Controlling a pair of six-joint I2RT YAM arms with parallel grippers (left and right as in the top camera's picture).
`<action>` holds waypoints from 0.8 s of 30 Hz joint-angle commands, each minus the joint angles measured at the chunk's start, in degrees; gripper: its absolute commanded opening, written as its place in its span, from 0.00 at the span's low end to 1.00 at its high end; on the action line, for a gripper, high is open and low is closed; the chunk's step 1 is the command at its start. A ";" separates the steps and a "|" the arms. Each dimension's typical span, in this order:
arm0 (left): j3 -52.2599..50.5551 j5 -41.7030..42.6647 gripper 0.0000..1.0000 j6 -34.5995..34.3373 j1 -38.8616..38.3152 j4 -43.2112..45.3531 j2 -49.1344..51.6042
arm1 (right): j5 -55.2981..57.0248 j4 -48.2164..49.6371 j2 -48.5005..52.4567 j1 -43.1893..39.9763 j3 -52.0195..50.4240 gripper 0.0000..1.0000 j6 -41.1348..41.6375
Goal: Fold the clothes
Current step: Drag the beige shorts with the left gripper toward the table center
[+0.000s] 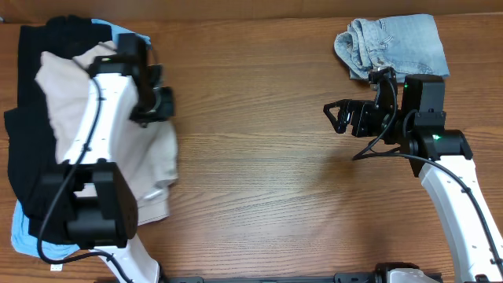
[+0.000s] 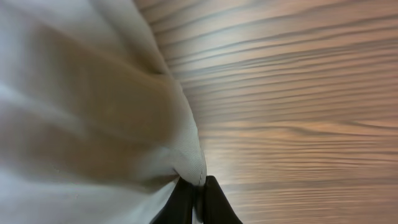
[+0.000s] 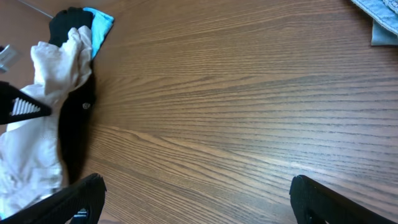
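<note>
The pale beige shorts lie at the table's left, draped over black garments and a sky-blue one. My left gripper is shut on an edge of the beige shorts; in the left wrist view the fabric is pinched between the black fingertips. My right gripper is open and empty above bare wood at the right of centre, pointing left. In the right wrist view its fingers frame bare table, with the beige shorts and the pile far off.
Folded light denim lies at the back right, just behind the right arm; its corner shows in the right wrist view. Brown wooden tabletop spans between the two arms.
</note>
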 commanded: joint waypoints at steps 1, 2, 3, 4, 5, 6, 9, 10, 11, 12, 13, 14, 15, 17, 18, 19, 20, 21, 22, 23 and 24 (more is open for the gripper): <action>1.22 7.98 0.04 -1.14 -6.05 3.10 0.44 | -0.26 0.20 -0.42 0.20 1.42 0.98 -0.07; 1.25 8.35 0.04 -1.84 -6.99 3.82 0.44 | -0.26 0.20 -0.42 0.20 1.42 0.98 -0.07; 1.33 8.81 0.04 -2.36 -7.82 4.46 0.44 | -0.28 0.20 -0.42 0.20 1.42 0.98 -0.07; 1.44 9.53 0.04 -2.54 -8.41 4.96 0.44 | -0.28 0.20 -0.42 0.20 1.42 0.98 -0.07; 1.66 10.88 0.04 -2.51 -8.98 5.53 0.44 | -0.26 0.20 -0.42 0.20 1.42 0.98 -0.07; 1.84 12.39 0.04 -2.51 -9.53 6.23 0.44 | -0.26 0.20 -0.42 0.20 1.42 0.98 -0.07; 2.34 16.37 0.04 -2.54 -10.71 8.52 0.44 | -0.28 0.20 -0.42 0.20 1.42 0.98 -0.04; 2.34 18.10 0.04 -2.56 -11.13 9.92 0.44 | -0.28 0.20 -0.42 0.20 1.42 0.98 -0.04; 2.34 20.06 0.04 -2.58 -11.65 11.63 0.44 | -0.28 0.17 -0.42 0.22 1.42 0.98 -0.04; 2.34 21.73 0.04 -3.02 -12.13 13.11 0.44 | -0.28 0.17 -0.42 0.22 1.42 0.98 -0.04; 2.34 23.12 0.04 -3.56 -12.79 15.10 0.44 | -0.28 0.17 -0.42 0.22 1.42 0.98 -0.04; 2.34 24.26 0.04 -3.80 -13.60 17.18 0.44 | -0.28 0.17 -0.42 0.22 1.42 0.98 -0.04; 2.34 24.52 0.04 -3.85 -14.49 19.34 0.44 | -0.28 0.15 -0.42 0.22 1.42 0.98 -0.04; 2.34 24.44 0.23 -4.48 -16.57 23.15 0.44 | -0.28 0.17 -0.42 0.20 1.42 0.98 -0.04; 2.34 24.39 0.39 -4.46 -17.49 24.70 0.44 | -0.28 0.15 -0.42 0.20 1.42 0.98 -0.04; 2.34 24.24 0.66 -4.44 -18.36 26.08 0.44 | -0.28 0.17 -0.42 0.22 1.42 0.98 -0.07; 2.34 23.98 0.94 -4.39 -19.08 27.21 0.44 | -0.28 0.17 -0.42 0.22 1.42 0.98 -0.04; 2.34 23.82 1.00 -3.93 -19.67 28.22 0.44 | -0.28 0.17 -0.42 0.22 1.42 0.98 -0.04; 2.38 23.89 1.00 -3.50 -19.76 28.76 0.42 | -0.31 0.15 -0.42 0.22 1.42 0.98 -0.07; 2.75 23.87 1.00 -3.54 -19.71 28.74 0.24 | -0.35 0.13 -0.42 0.28 1.42 0.97 -0.07; 3.26 23.91 1.00 -3.54 -19.23 28.50 0.20 | -0.35 0.09 -0.42 0.59 1.42 0.96 -0.09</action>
